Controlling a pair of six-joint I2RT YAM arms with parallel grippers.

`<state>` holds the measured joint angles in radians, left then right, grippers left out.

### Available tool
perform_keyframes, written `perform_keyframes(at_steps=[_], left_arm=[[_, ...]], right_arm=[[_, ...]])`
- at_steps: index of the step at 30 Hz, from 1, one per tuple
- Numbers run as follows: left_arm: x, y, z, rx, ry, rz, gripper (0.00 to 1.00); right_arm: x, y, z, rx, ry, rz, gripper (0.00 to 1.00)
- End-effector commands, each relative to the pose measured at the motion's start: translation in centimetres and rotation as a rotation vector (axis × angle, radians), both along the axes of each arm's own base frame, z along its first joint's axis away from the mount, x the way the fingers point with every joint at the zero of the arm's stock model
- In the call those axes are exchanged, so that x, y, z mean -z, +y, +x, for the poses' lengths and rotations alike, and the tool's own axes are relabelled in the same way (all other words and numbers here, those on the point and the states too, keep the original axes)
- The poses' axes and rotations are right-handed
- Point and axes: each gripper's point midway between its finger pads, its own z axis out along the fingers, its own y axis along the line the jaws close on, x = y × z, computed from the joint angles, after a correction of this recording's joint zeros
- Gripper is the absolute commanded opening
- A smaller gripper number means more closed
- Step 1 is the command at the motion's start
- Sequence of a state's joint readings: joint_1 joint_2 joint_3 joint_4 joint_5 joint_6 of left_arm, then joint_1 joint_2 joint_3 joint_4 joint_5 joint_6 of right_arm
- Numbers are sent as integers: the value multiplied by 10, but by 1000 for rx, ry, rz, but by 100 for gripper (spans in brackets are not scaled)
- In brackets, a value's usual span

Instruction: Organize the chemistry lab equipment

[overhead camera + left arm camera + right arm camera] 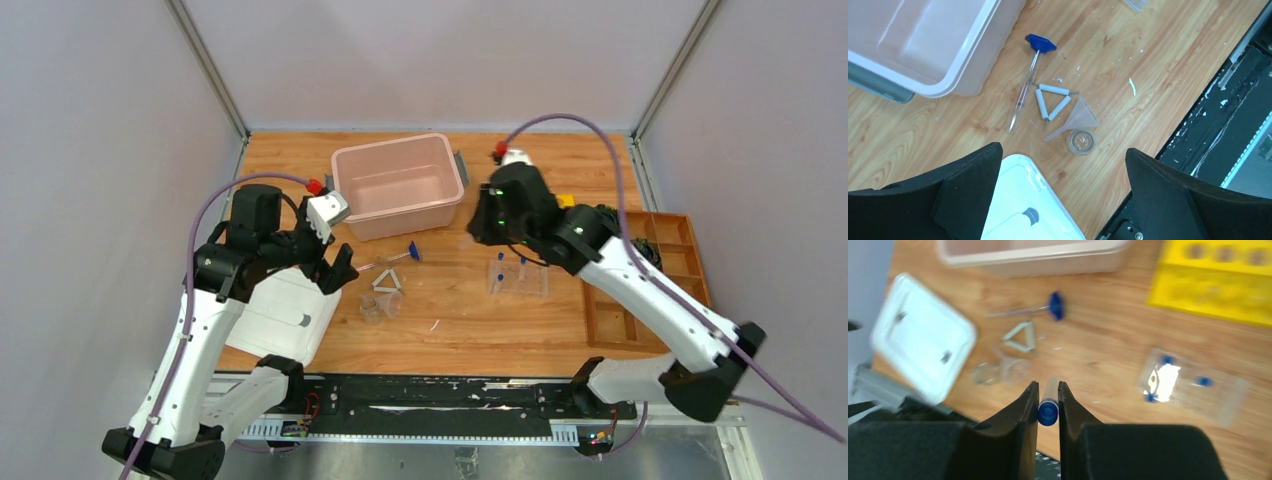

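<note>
held tube (pixel 1048 412): small, clear, blue cap. It is pinched between the right fingers with the cap end toward the wrist camera, up off the table (pixel 470 320).
right gripper (pixel 1048 389): clenched on that tube, one finger on each side. In the top view we put it at about 11 o'clock of the rack.
tube rack (pixel 518 280): clear, flat on the wood right of centre, apart from the gripper.
racked tubes (pixel 499 258): we count at least two blue caps standing in it. The right wrist view is too blurred for a firm count.
white triangle (pixel 1054 89): lies flat at 9 o'clock of the rack, well apart from it.
rod (pixel 1023 95): thin and clear, just beside the triangle at its 12 o'clock in the top view. Its blue tip sits at the 2 o'clock end, near the bin wall.
clear funnel (pixel 1082 114): on its side, just beside the triangle at 6 o'clock.
small clear cup (pixel 1082 141): mouth up, against the funnel's rim. We cannot tell whether they touch.
left gripper (pixel 1063 152): released, jaws spread wide, nothing between them. It sits at 9 o'clock of the triangle, over the lid's far corner.
white lid (pixel 280 320): flat, at 8 o'clock of the cup.
pink bin (pixel 410 222): at 12 o'clock of the triangle.
yellow rack (pixel 1218 290): at 1 o'clock of the tube rack, mostly behind the right arm in the top view.
wooden tray (pixel 620 325): at 3 o'clock of the tube rack, along the right edge.
</note>
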<state>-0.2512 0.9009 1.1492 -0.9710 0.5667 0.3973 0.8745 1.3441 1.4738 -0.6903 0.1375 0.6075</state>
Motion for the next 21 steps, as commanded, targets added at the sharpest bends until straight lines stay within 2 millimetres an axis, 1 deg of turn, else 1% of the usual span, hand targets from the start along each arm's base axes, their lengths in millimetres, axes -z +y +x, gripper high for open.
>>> perform_keyframes(at_steps=[1,2,4,6,8,11,13,21], left_arm=[[-6,7,8,-97,18,4,100],[-6,7,9,-105,22,6,100],[-5,8,10,-109,27,9,100],[-5,7,10,-106,27,8,100],[-5,7,11,-105,31,7,100],[-4,7,12,-113,38,7,100],[-3,8,12,-116,37,13,100],[1,9,12,-113,41,21,100]], right_arm=[[17,-120,14,270,-92,-228,0],[23,-138,13,308,-88,-250,0],[33,-164,10,368,-85,-291,0],[44,-181,7,408,-70,-314,0],[58,-191,6,433,-39,-341,0],[80,-204,7,468,10,-393,0],[90,-210,8,492,30,-419,0],[118,-210,10,505,73,-436,0]])
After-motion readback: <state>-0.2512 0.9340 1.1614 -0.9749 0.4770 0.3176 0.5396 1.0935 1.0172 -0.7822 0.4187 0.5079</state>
